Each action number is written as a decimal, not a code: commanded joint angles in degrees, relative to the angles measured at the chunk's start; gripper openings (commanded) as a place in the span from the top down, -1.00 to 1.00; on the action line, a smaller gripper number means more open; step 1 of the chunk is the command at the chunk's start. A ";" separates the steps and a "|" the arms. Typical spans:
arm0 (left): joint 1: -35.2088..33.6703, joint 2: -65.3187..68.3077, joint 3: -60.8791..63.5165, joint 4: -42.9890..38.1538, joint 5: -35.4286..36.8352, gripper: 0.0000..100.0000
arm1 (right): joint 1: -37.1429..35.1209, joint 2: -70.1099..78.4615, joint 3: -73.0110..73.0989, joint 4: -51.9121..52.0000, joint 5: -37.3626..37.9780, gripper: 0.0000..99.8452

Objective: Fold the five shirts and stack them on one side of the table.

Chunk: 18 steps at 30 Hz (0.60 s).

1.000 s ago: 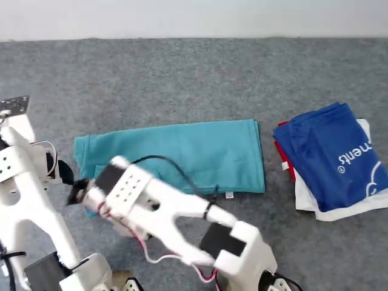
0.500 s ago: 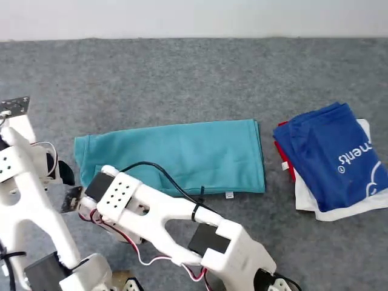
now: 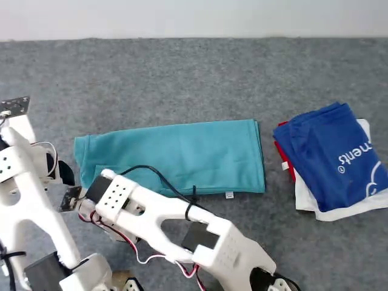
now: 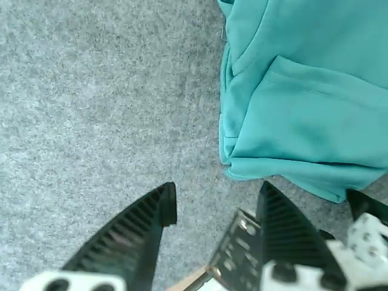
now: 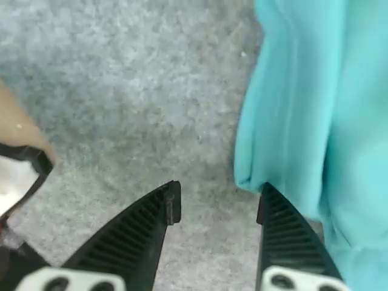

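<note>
just beside teal shirt, tools spread

Grey, felt-like tabletop running back to a pale wall along the far edge; tan patch at the near side.

light: bright, even, diffuse | shadows: soft and thin under an arm and along the teal shirt near edge | brightest: pale wall

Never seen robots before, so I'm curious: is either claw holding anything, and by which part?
Nothing is held. The left claw and right claw are both open by the teal shirt.
</note>
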 commanded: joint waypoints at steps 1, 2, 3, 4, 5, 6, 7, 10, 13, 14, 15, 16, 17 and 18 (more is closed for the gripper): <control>-0.18 -0.44 -0.22 -0.26 -0.88 0.57 | 0.40 0.48 -1.93 -1.98 -0.62 0.58; -0.18 -0.44 -0.22 -0.18 -0.88 0.57 | 0.66 0.84 -1.93 -2.59 -0.62 0.58; -0.18 -0.44 -0.22 -0.18 -0.88 0.57 | 1.19 1.01 -1.93 -3.03 -0.62 0.58; -0.18 -0.44 -0.22 -0.18 -0.88 0.57 | 1.63 1.10 -1.93 -3.38 -0.62 0.58; -0.18 -0.44 -0.22 -0.18 -0.88 0.57 | 2.07 1.10 -1.93 -3.38 -0.53 0.59; -0.18 -0.44 -0.22 -0.18 -0.88 0.57 | 2.42 1.10 -1.93 -3.30 -0.53 0.60; -0.18 -0.44 -0.22 -0.18 -0.88 0.57 | 2.68 0.92 -1.93 -3.30 -0.53 0.66; -0.18 -0.44 -0.22 -0.18 -0.88 0.57 | 3.56 0.75 -1.93 -3.30 -0.79 0.97; -0.18 -0.44 -0.22 -0.18 -0.88 0.57 | 4.09 0.75 -1.93 -2.77 -0.62 0.91; -0.18 -0.44 -0.22 -0.18 -0.88 0.57 | 4.09 0.66 -1.93 -2.51 -0.53 0.92; -0.18 -0.44 -0.22 -0.09 -0.88 0.57 | 4.09 0.66 -1.93 -2.07 -0.53 0.95; -0.18 -0.44 -0.22 -0.09 -0.88 0.57 | 4.09 0.57 -2.02 -1.89 -0.53 0.99; -0.18 -0.44 -0.13 -0.09 -0.88 0.57 | 4.09 0.48 -2.02 -1.63 -0.53 0.98; -0.18 -0.44 -0.13 -0.09 -0.88 0.57 | 4.09 0.13 -2.02 -1.63 -0.53 0.97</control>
